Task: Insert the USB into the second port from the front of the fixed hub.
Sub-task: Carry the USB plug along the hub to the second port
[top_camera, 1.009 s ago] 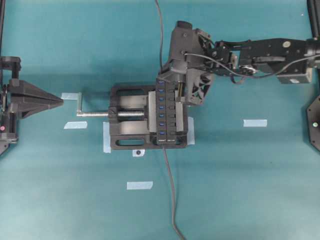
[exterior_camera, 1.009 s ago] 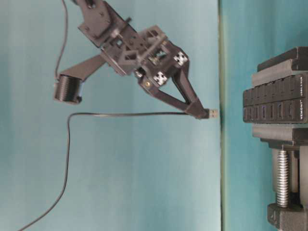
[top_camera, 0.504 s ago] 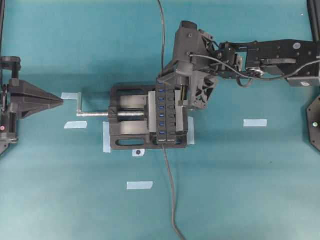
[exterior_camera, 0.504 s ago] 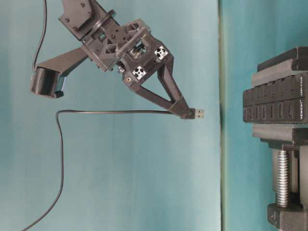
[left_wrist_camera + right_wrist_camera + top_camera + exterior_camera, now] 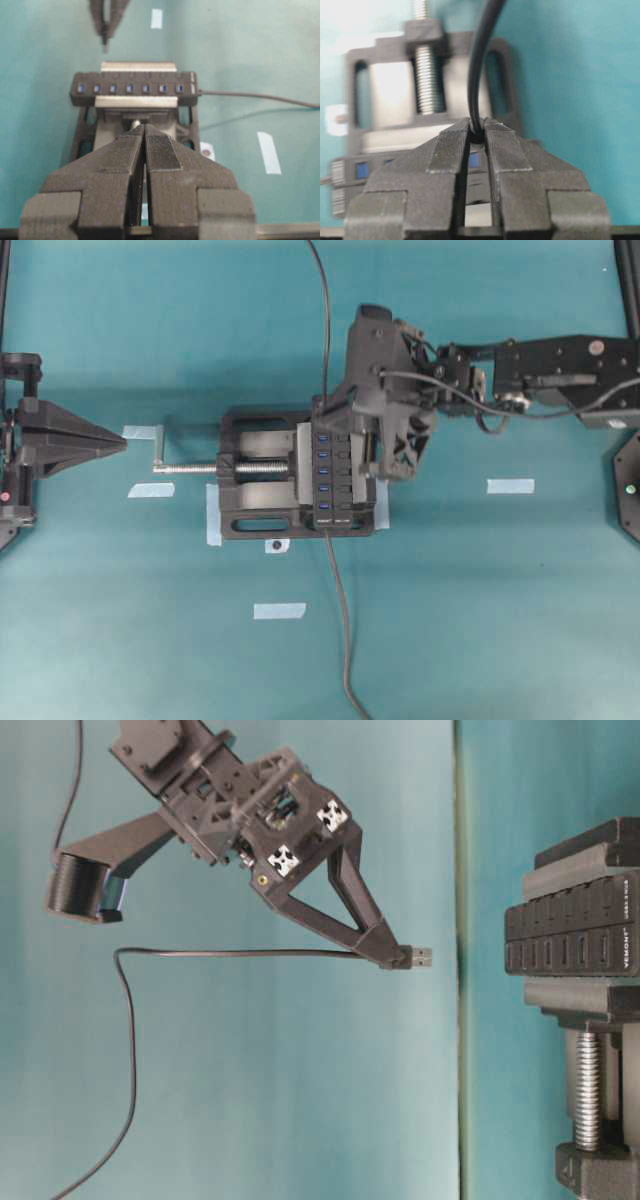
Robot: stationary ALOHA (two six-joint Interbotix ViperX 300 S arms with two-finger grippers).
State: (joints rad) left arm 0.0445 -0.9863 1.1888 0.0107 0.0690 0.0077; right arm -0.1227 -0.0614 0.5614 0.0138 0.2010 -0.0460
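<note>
My right gripper (image 5: pixel 392 956) is pinched narrow on the USB (image 5: pixel 422 957), whose metal tip pokes out just past my fingertips while its thin black cable (image 5: pixel 230 953) trails away behind in a slack loop; in the table-level view the plug hangs in the air, well apart from the fixed hub (image 5: pixel 570 938), which sits clamped in the vise (image 5: pixel 255 485) with its row of blue ports facing up; from overhead my right gripper (image 5: pixel 352 422) hovers over the far end of the hub (image 5: pixel 333 477), so I judge that I am not yet lined up with the second port from the front; my left gripper (image 5: pixel 145 145) rests closed and empty at the left, pointing at the vise screw (image 5: pixel 235 468); the risks I see: the ports sit close together, so a small sideways error puts the plug into a neighbour; the plug could twist in my grip if the cable tugs, since I hold it near the cable end; coming down tilted or flipped would jam the tip on the port rim, and pushing on would slide the plug back through my pads.
</note>
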